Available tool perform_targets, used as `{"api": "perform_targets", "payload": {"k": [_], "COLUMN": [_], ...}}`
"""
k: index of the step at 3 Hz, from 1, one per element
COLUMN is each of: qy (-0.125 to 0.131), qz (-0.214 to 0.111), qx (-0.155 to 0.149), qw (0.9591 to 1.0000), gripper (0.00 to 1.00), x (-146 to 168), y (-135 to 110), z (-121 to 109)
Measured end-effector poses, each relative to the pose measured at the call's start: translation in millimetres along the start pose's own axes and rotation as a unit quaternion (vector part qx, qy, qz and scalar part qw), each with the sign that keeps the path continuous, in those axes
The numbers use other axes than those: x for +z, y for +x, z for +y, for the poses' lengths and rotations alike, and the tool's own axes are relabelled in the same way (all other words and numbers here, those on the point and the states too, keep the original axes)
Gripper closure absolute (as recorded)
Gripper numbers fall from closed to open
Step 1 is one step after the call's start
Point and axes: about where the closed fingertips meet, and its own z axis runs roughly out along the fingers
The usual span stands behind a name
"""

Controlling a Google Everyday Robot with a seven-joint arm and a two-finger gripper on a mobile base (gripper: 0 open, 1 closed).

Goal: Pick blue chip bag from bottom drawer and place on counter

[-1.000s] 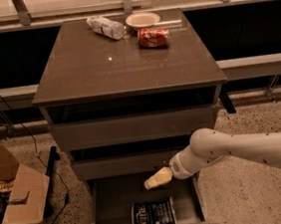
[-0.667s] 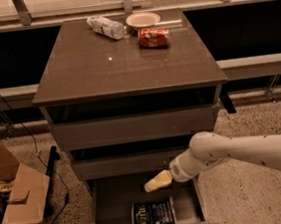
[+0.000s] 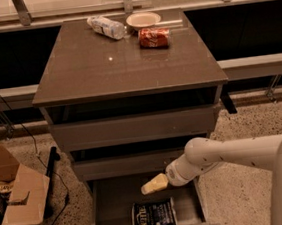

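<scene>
The blue chip bag (image 3: 153, 215) lies flat in the open bottom drawer (image 3: 105, 214), near the drawer's front edge. My gripper (image 3: 152, 184) hangs over the drawer, a little above and behind the bag, on a white arm that comes in from the right. It does not touch the bag. The counter (image 3: 100, 63) is the glossy grey-brown top of the cabinet, above the two upper drawers.
On the counter's far edge lie a clear plastic bottle (image 3: 105, 26), a white bowl (image 3: 143, 19) and a red soda can (image 3: 153, 37) on its side. An open cardboard box (image 3: 12, 201) stands on the floor to the left, with a black cable (image 3: 46, 164) beside the cabinet.
The gripper and arm have moved down a little; the bag lies in the same place in the drawer.
</scene>
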Motion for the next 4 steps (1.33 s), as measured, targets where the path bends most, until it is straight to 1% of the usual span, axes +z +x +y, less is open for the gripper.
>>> {"api": "perform_targets", "payload": {"k": [1, 2, 3, 4], "qy": [0.012, 0.019, 0.007, -0.03], "qz": [0.027, 0.059, 0.08, 0.11], "qx": [0.05, 0.097, 0.149, 0.219], "qw": [0.9983, 0.9933, 0.9855, 0.969], "gripper": [0.0, 0.0, 0.0, 0.0], "x": [48.8, 100.4, 147.9, 204.4], "y": [9.9, 23.3, 40.0, 65.8], "z": [-17.5, -35.3, -53.6, -79.4]}}
